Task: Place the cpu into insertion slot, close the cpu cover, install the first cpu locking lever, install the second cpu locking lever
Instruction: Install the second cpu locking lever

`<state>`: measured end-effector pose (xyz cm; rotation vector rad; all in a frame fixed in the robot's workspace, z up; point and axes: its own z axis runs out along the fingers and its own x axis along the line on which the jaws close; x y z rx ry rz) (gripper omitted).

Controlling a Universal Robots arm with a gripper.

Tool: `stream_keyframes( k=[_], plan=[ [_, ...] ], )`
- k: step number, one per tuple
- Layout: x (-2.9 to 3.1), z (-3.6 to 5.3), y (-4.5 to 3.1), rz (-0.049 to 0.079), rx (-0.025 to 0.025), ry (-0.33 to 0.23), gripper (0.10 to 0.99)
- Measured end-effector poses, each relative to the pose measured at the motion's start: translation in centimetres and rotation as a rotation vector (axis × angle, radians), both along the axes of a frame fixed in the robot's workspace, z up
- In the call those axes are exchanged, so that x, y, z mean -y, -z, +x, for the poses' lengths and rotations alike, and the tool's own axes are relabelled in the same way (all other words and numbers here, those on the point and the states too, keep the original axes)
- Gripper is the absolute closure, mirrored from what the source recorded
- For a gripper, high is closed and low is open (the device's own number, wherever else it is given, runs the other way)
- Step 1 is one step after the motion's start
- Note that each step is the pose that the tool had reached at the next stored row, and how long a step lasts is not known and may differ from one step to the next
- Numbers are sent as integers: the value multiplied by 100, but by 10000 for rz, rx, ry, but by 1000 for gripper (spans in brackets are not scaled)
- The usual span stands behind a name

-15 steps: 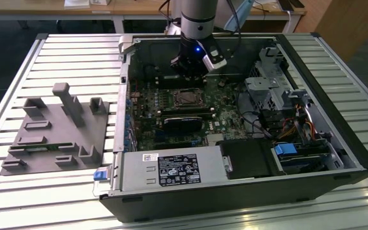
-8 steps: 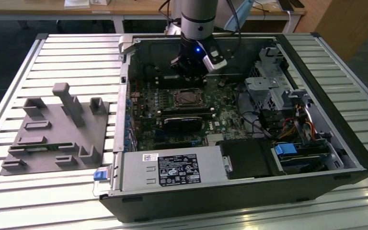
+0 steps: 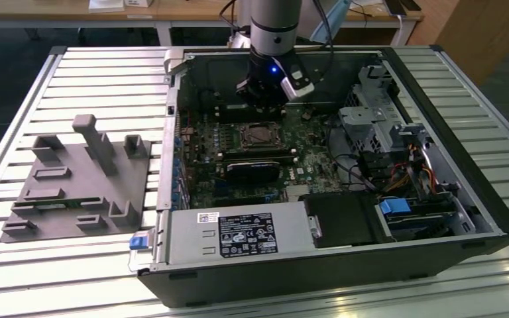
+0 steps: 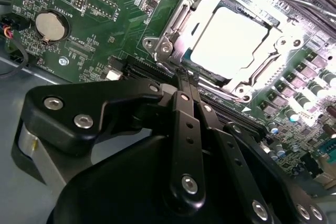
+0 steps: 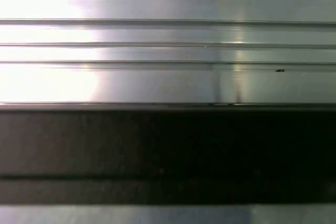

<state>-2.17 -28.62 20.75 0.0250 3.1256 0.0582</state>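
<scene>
In the second wrist view the cpu (image 4: 233, 40) lies flat in the insertion slot (image 4: 157, 45), its silvery top glaring bright. The cpu cover (image 4: 262, 69) rests down around it, framing the chip through its window. My gripper (image 4: 185, 80) is shut with nothing between its black fingers (image 4: 186, 124), and its tips sit just off the socket's near corner. From the exterior view, the gripper (image 3: 264, 101) hangs inside the open computer case, a little behind the insertion slot (image 3: 259, 136) on the green motherboard (image 3: 210, 142).
A black heatsink block (image 3: 252, 171) sits just in front of the socket. Drive cages and cables (image 3: 396, 152) crowd the exterior view's right. The case walls (image 3: 170, 132) ring the board. A grey fixture (image 3: 77, 179) lies on the slatted table (image 3: 104, 66).
</scene>
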Motion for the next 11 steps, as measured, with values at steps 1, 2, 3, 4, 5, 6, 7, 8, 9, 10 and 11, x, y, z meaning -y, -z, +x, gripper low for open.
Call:
stream_keyframes(
  k=[1,2,3,4,5,6,7,8,9,10,11],
  plan=[
    [2,0,0,0,0,0,980],
    [5,0,0,-1,-1,-1,980],
    [9,0,0,-1,0,-1,980],
    [13,0,-1,-1,-1,-1,980],
    [18,0,0,0,0,0,980],
    [23,0,0,0,0,0,980],
    [29,0,0,0,0,0,980],
    [36,0,0,0,0,1,980],
    [43,0,0,0,0,0,980],
    [50,0,0,0,0,0,980],
    [57,0,0,0,0,0,980]
  ],
)
